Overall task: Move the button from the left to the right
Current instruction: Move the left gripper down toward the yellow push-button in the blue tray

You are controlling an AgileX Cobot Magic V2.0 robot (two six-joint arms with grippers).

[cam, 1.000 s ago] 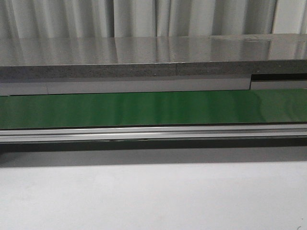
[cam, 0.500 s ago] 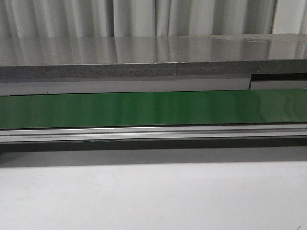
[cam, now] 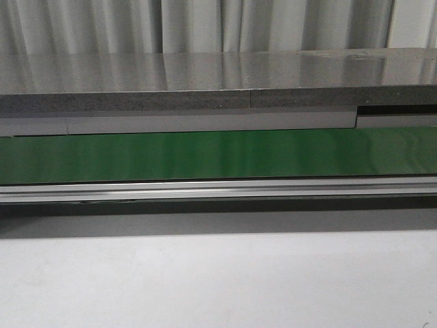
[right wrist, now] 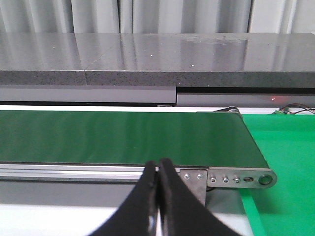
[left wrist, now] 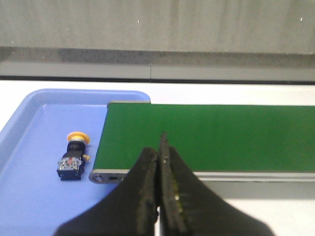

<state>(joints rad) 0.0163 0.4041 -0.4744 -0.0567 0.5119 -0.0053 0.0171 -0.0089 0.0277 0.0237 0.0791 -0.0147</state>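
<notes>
The button [left wrist: 74, 158], with a yellow-orange head and a dark boxy body, lies on its side in a blue tray [left wrist: 34, 196], just beside the end of the green conveyor belt [left wrist: 211, 137]. My left gripper [left wrist: 158, 150] is shut and empty, over the belt's near edge and apart from the button. My right gripper [right wrist: 158, 166] is shut and empty, at the near rail of the belt [right wrist: 123, 135] close to its other end. Neither gripper nor the button shows in the front view.
The green belt [cam: 218, 154] runs across the front view behind an aluminium rail [cam: 218, 190], with a grey stone counter [cam: 218, 82] behind it. A green mat [right wrist: 285, 162] lies past the belt's end roller bracket [right wrist: 236, 179]. A white tabletop [cam: 218, 280] is in front.
</notes>
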